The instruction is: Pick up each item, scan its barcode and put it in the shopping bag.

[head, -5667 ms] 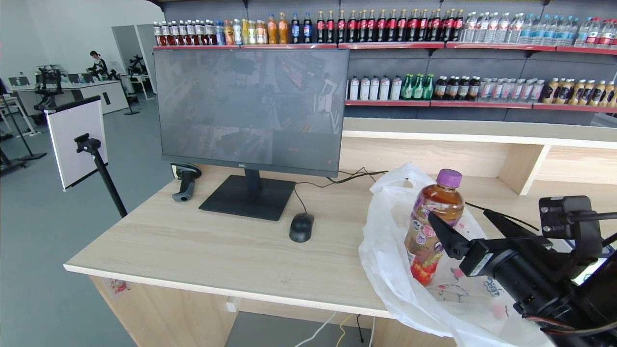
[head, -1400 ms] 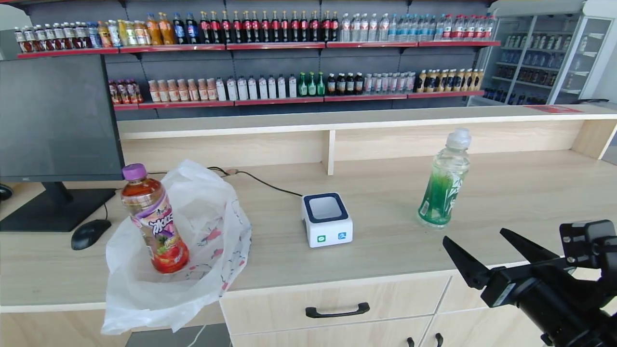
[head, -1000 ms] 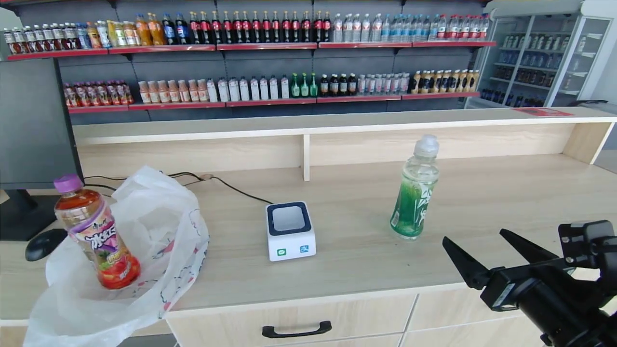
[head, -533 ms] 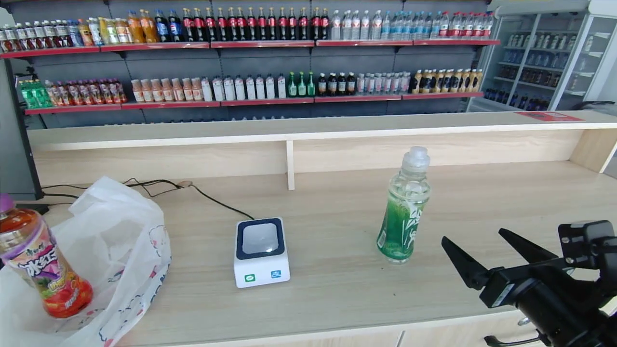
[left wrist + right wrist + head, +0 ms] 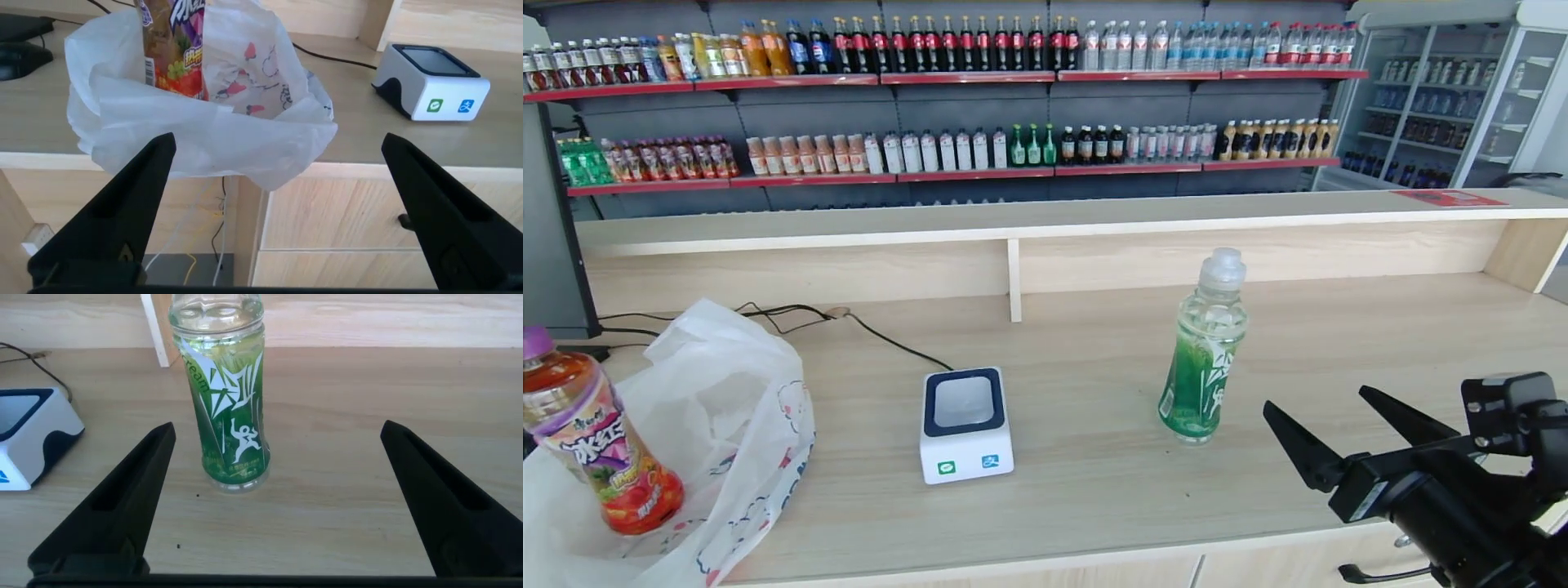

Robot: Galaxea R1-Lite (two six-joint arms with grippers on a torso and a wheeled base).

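Right gripper (image 5: 1312, 396) jaws apart, empty. Just ahead, untouched, stands clear green-labelled plastic bottle (image 5: 1202, 359). Farther to its left: white cube scanner (image 5: 966, 425), then thin white plastic shopping bag (image 5: 737, 382) holding purple-capped red tea bottle (image 5: 605, 457).

Shop: stocked drink shelves (image 5: 964, 78), checkout counter (image 5: 1094, 384).

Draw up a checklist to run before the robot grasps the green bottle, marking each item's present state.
1. Green bottle upright on the counter: ok.
2. Right tool open and empty: ok.
3. Right tool around the bottle: not ok, short of it.
4. Scanner window uncovered: ok.
5. Shopping bag mouth open: ok.
6. Bottle's barcode side: cannot tell.
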